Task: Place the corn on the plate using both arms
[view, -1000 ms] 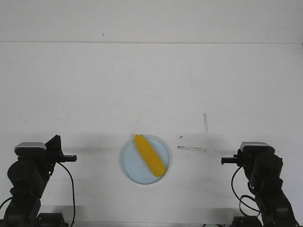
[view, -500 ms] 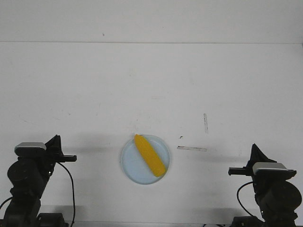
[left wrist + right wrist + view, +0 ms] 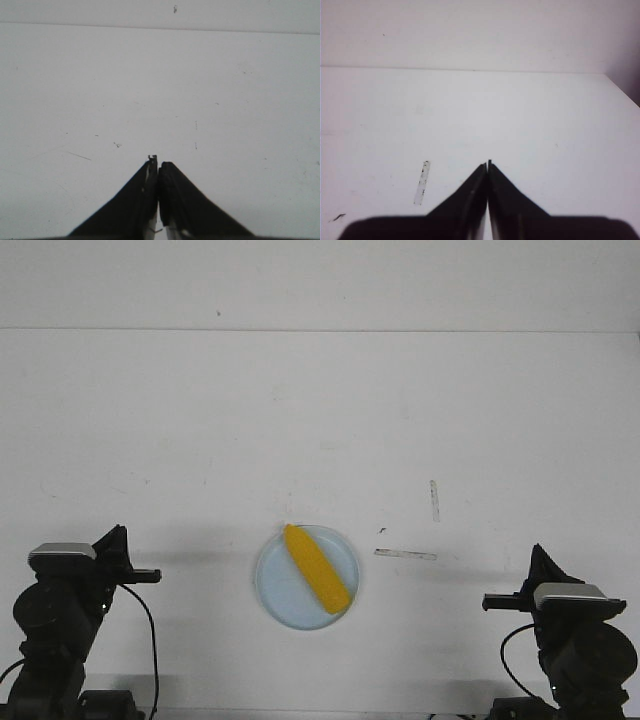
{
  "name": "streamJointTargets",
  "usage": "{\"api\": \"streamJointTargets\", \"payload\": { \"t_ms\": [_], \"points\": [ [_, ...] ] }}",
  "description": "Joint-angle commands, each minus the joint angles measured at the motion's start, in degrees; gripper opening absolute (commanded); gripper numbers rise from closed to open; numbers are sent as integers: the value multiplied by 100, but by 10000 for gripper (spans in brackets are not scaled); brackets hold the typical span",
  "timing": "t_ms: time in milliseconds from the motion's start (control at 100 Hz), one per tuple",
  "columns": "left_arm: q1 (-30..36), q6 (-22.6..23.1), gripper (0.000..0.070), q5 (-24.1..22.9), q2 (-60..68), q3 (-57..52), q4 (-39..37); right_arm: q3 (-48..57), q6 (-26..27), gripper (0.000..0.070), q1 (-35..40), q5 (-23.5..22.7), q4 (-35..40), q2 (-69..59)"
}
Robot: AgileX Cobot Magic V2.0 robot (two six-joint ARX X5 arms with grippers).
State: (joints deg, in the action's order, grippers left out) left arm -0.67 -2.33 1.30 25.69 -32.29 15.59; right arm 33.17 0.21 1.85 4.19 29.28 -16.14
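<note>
Front view: corn (image 3: 316,569) lies on plate (image 3: 306,577); wrist views miss both.
My left gripper (image 3: 158,165): clenched, empty.
My right gripper (image 3: 487,165): clenched, empty.

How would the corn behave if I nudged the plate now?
The corn looks round but bumpy, so it would probably roll or slide. It lies diagonally with its lower end near the rim of the plate, and that low rim may not stop it. It looks stiff, unlikely to bend.
</note>
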Motion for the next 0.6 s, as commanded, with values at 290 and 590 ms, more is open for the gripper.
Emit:
{"api": "streamJointTargets", "payload": {
  "t_ms": [290, 590],
  "points": [
    [4, -13, 0, -26, -175, -44, 116, 55, -31, 0, 7, 11, -57, 2],
    [4, 15, 0, -133, -1497, 1318, -809, 55, -28, 0, 7, 24, -57, 2]
  ]
}}
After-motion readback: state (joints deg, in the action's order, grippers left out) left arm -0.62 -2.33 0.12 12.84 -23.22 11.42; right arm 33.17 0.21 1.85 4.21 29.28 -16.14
